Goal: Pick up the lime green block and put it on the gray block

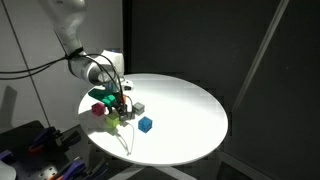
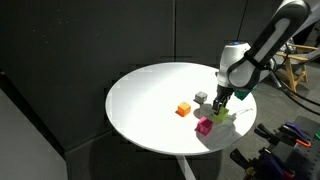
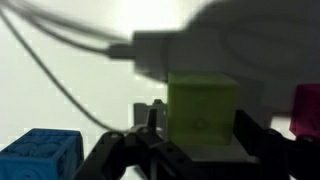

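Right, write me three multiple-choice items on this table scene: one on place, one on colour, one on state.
1. In the wrist view, what lies between the gripper's fingers? A a red ball; B the lime green block; C a spoon.
2. The block at that view's lower left is: A blue; B white; C black.
3. The gray block's top is: A under the lime green block; B under a lid; C bare.
Answers: 1 B, it fills the gap between the fingers; 2 A, the blue block shows there; 3 C, an exterior view shows nothing on it.
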Tool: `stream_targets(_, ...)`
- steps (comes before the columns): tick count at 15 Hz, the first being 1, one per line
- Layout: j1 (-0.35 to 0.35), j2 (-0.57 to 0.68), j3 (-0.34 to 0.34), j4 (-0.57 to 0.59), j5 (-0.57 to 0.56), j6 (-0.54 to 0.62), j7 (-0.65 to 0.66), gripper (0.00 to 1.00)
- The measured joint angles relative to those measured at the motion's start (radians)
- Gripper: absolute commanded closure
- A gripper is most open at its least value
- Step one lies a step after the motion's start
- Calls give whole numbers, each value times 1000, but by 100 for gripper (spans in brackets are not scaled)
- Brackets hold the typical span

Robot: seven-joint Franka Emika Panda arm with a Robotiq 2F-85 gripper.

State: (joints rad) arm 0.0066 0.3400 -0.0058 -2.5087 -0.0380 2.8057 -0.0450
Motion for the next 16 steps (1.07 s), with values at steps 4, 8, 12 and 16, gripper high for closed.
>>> stream_targets(4, 6, 12, -5, 11, -8, -5, 1, 68)
stream_targets(8, 20, 3, -11, 23, -14, -73, 1, 68)
stream_targets(12, 30, -57, -12, 25, -34, -186, 2, 68)
stream_targets(16, 33, -139, -11, 26, -51, -260, 2, 68)
